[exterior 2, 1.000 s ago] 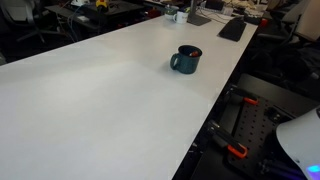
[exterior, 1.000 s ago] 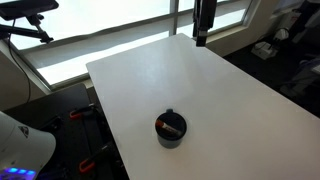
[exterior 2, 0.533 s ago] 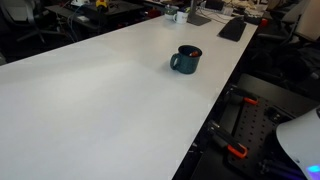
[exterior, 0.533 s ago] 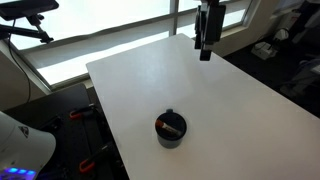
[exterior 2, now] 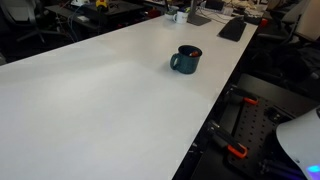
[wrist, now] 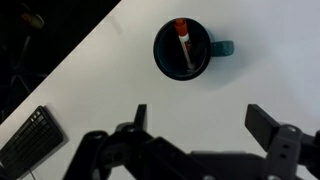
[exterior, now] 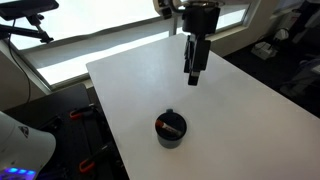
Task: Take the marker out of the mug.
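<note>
Mug (wrist: 163,58) squat, dark, round | marker (wrist: 183,42) thin stick, red-tipped, leaning inside | tool (wrist: 198,113) spread wide apart | tabletop (wrist: 270,60) smooth, white

Vertical arm, jaws spread wide.
In an exterior view the gripper (exterior: 193,74) hangs upright from the top centre of the frame, fingers pointing down; in the wrist view its two fingers (wrist: 140,115) stand well apart along the lower edge.

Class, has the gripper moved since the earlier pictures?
Yes. In an exterior view the gripper has come nearer the mug, away from the far edge of the table.
</note>
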Action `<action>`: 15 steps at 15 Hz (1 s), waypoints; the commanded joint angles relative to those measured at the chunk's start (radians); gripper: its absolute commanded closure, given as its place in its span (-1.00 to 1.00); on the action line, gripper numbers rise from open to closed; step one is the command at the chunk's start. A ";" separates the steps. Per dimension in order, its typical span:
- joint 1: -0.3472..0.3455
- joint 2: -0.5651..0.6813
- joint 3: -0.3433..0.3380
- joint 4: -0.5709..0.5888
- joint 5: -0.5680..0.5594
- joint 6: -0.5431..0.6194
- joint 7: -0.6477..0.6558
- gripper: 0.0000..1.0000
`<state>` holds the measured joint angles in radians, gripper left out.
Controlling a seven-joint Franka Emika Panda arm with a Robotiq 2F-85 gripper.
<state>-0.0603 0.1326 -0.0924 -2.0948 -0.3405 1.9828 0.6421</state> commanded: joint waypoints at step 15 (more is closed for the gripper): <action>0.059 0.191 -0.032 0.037 -0.029 0.031 0.130 -1.00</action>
<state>-0.0140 0.3371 -0.0952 -2.0552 -0.3507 2.0029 0.7596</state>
